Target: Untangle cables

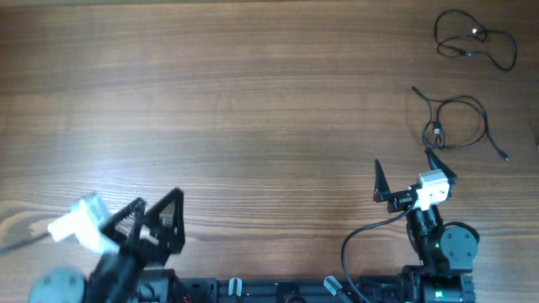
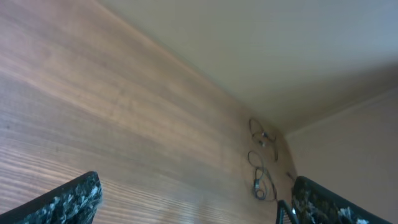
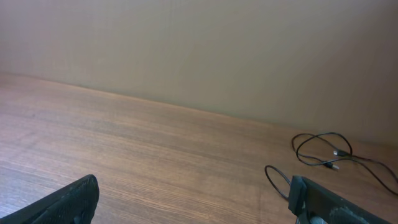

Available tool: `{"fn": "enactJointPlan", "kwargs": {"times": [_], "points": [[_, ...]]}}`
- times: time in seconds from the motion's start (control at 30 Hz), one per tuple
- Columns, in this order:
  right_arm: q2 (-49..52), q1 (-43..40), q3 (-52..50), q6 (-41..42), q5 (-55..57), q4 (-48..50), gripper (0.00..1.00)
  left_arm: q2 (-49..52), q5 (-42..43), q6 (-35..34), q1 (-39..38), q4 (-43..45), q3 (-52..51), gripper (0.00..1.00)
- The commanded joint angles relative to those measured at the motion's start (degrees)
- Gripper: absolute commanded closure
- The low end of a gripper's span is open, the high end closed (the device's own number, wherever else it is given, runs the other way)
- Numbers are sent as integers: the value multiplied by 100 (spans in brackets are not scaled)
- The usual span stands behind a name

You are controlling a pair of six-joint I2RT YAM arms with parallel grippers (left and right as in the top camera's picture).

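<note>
Cables [image 1: 437,130]: two separate loose loops, upper right of table [image 1: 210,101]. Left gripper [image 1: 158,200] high at lower left, right gripper [image 1: 403,162] lower right, just below cables. Both jaws spread wide, holding nothing.

— Ahead of the right pincer [image 1: 402,158]?
— Just past its tips and a little to the right, on the table [image 1: 210,101]: the nearer cable [image 1: 437,130]. Farther ahead on the same side, apart from the first: the farther cable [image 1: 466,52].
— And from the left pincer [image 1: 158,199]?
— Both well apart from it, far off to its right and ahead. Right pincer in between, much nearer both.
</note>
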Motion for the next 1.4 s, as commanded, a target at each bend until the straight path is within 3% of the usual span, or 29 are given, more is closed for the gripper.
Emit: {"fn": "enactJointPlan", "kwargs": {"times": [0.0,0.13,0.37,0.47,0.53,0.57,0.67,0.77,0.97,1.03,1.2,1.37], "points": [[-63,33,-9,-52,96,7,0,-949,7,131,177,4,13,0],[-63,33,-9,-50,96,7,0,-1639,9,131,177,-55,13,0],[-63,33,-9,-50,96,7,0,-1661,9,103,175,-1633,50,0],[-63,33,-9,-50,96,7,0,-1661,-479,-31,177,-944,13,0],[-63,33,-9,-50,96,7,0,-1661,-1825,-39,177,-560,-321,0],[-63,33,-9,-50,96,7,0,-1661,-1934,-39,177,-356,-514,0],[-63,33,-9,-50,96,9,0,-1661,-1825,-107,175,1005,-1665,0],[-63,33,-9,-50,96,7,0,-1661,-1799,-610,175,2164,-2625,0],[-63,33,-9,-50,96,7,0,-1661,-1794,-461,175,4513,-4760,0],[-63,33,-9,-50,96,7,0,-1661,-1746,-11,175,5073,-5176,0],[-63,33,-9,-52,96,7,0,-1650,-1731,938,175,5425,-5602,0],[-63,33,-9,-50,96,7,0,-1650,-1735,1032,175,5464,-5606,0]]}}
